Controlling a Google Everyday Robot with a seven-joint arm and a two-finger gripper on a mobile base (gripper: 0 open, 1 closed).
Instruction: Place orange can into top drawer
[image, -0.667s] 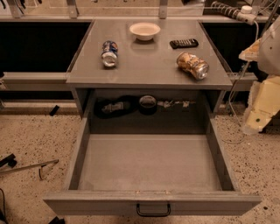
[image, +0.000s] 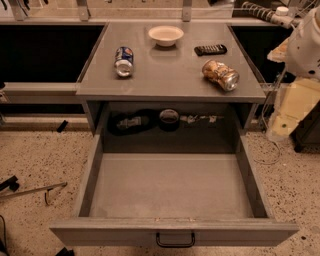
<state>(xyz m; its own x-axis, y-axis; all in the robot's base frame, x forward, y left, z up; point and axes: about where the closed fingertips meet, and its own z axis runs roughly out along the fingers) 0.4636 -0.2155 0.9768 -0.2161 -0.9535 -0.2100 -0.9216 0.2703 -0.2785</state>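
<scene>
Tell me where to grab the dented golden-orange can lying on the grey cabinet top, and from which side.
Probably across the middle of its body, from above. The dented golden-orange can lies on its side on the grey cabinet top, silver end pointing front-right, so its round wall faces up and both long sides are free. The claw hangs beyond the cabinet's right edge.

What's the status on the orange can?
Gripper right of cabinet, apart from orange can. Can lying on cabinet top. Top drawer open, nothing blocking.
</scene>
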